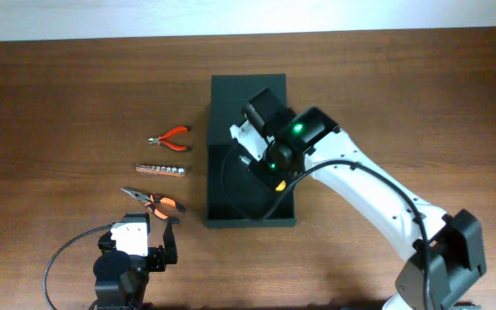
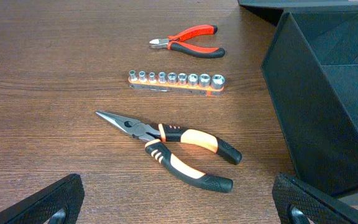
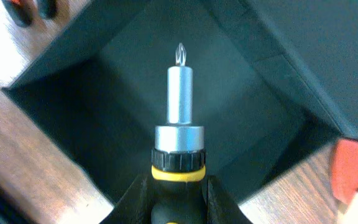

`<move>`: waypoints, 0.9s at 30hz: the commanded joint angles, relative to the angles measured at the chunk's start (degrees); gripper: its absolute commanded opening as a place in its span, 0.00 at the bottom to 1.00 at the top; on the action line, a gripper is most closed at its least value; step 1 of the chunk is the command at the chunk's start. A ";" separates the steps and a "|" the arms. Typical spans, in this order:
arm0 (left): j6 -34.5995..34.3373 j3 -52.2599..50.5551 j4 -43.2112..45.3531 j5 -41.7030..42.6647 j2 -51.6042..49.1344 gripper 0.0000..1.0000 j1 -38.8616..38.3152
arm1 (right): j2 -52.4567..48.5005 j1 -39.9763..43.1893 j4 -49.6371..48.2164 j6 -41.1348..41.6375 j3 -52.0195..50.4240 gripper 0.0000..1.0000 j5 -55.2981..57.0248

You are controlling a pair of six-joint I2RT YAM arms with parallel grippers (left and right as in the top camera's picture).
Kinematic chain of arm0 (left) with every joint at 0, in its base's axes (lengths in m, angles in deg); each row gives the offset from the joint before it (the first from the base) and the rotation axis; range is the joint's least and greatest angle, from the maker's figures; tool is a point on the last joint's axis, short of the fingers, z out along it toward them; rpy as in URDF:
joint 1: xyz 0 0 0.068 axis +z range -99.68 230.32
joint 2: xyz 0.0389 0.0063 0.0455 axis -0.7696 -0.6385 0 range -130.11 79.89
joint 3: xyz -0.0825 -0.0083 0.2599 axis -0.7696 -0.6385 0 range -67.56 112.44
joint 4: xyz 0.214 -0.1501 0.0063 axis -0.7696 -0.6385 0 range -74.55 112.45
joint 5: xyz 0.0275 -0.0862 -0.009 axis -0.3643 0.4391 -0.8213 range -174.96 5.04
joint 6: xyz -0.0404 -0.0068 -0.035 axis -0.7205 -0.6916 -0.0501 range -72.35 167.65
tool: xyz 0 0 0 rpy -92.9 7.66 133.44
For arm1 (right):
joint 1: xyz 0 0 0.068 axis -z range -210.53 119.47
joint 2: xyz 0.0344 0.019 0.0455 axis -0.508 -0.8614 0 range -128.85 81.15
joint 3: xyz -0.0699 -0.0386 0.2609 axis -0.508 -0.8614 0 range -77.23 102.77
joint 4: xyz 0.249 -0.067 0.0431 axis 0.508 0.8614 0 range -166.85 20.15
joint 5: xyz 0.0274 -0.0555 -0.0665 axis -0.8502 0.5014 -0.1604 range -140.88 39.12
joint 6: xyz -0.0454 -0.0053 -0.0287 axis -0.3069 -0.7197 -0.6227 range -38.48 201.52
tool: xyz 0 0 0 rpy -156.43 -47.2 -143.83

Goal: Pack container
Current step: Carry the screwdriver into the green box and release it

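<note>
The container (image 1: 222, 211) is a dark open box at the table's middle, its flap lid (image 1: 231, 95) lying open behind it. My right gripper (image 3: 178, 196) is shut on a black and yellow screwdriver (image 3: 179, 99) and holds it above the box's open inside (image 3: 229, 124); in the overhead view it sits over the box (image 1: 269, 159). My left gripper (image 2: 178, 208) is open and empty, just in front of the orange needle-nose pliers (image 2: 173, 146), low at the front left (image 1: 166, 241).
To the left of the box lie red cutters (image 1: 172, 138), a strip of sockets (image 1: 162, 170) and the needle-nose pliers (image 1: 155, 203). The cutters (image 2: 188, 42) and socket strip (image 2: 176, 81) also show in the left wrist view. The box wall (image 2: 303, 106) stands at right.
</note>
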 commanded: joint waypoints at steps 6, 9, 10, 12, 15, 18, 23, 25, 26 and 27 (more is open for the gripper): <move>-0.55 -0.33 0.07 -0.39 0.48 0.99 -0.28 | 0.17 -0.17 -14.23 -0.76 -12.96 0.22 0.68; -0.55 -0.33 0.07 -0.39 0.48 0.99 -0.28 | 0.17 -0.17 -18.69 -0.76 -15.93 0.22 0.37; -0.55 -0.33 0.07 -0.39 0.48 0.99 -0.28 | 0.15 -0.17 -19.52 -0.76 -16.55 0.22 -0.22; -0.55 -0.33 0.07 -0.39 0.48 0.99 -0.28 | -0.04 -0.20 -20.94 -0.76 -17.42 0.22 -1.11; -0.55 -0.33 0.07 -0.39 0.48 0.99 -0.28 | -1.11 -0.17 -22.91 -0.74 -18.10 0.22 -2.12; -0.55 -0.33 0.07 -0.39 0.48 0.99 -0.28 | -3.13 -0.17 -23.82 -0.74 -18.16 0.22 -2.12; -0.55 -0.33 0.07 -0.39 0.48 0.99 -0.28 | -6.19 -0.17 -23.76 -0.76 -18.16 0.22 -2.12; -0.55 -0.33 0.07 -0.39 0.48 0.99 -0.28 | -6.23 -0.17 -23.82 -0.76 -18.16 0.22 -2.12; -0.55 -0.33 0.07 -0.39 0.48 0.99 -0.28 | -6.23 -0.17 -23.91 -0.76 -18.12 0.22 -2.10; -0.55 -0.33 0.07 -0.39 0.48 0.99 -0.28 | -6.21 -0.17 -23.91 -0.76 -18.10 0.22 -2.10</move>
